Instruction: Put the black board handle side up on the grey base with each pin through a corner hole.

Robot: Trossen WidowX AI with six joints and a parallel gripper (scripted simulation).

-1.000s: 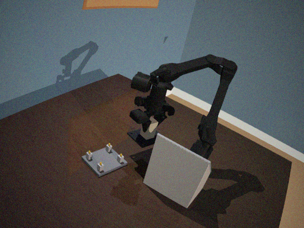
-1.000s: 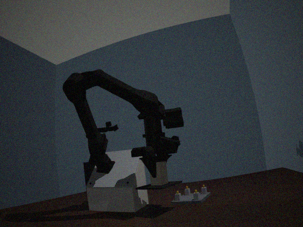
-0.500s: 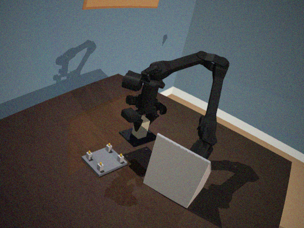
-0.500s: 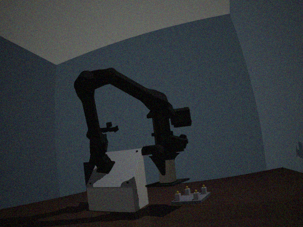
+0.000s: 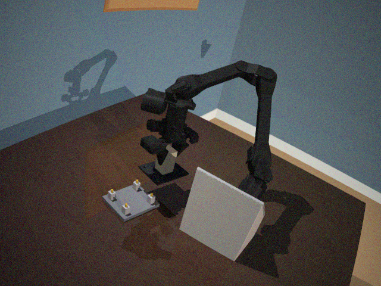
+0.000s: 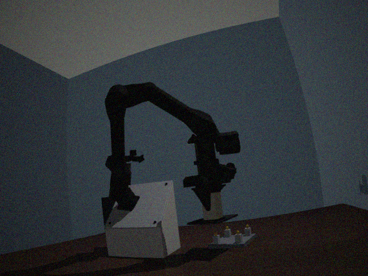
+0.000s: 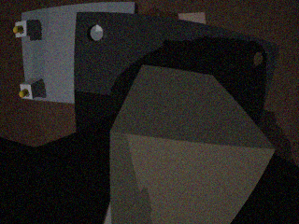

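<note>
Gripper (image 5: pixel 167 151) (image 6: pixel 210 196) clamped on pale square handle (image 5: pixel 166 162) (image 6: pixel 217 206) (image 7: pixel 196 173), black board (image 5: pixel 147 170) (image 6: pixel 229 218) (image 7: pixel 112 61) hanging below it, handle up, clear of table (image 5: pixel 77 246) (image 6: pixel 296 246); from board in top view, grey base (image 5: pixel 130 199) (image 6: pixel 230 245) (image 7: pixel 56 51) at seven o'clock, four posts upright, gold pins showing, all bare of board; white wedge-shaped block (image 5: pixel 221 212) (image 6: pixel 142 242) at five o'clock, black arm (image 5: pixel 263 117) (image 6: pixel 118 136) rising behind it

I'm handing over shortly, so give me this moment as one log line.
jaws: shut on the handle | black board: aloft, unseated | grey base: on table, four pins exposed | release: pending
</note>
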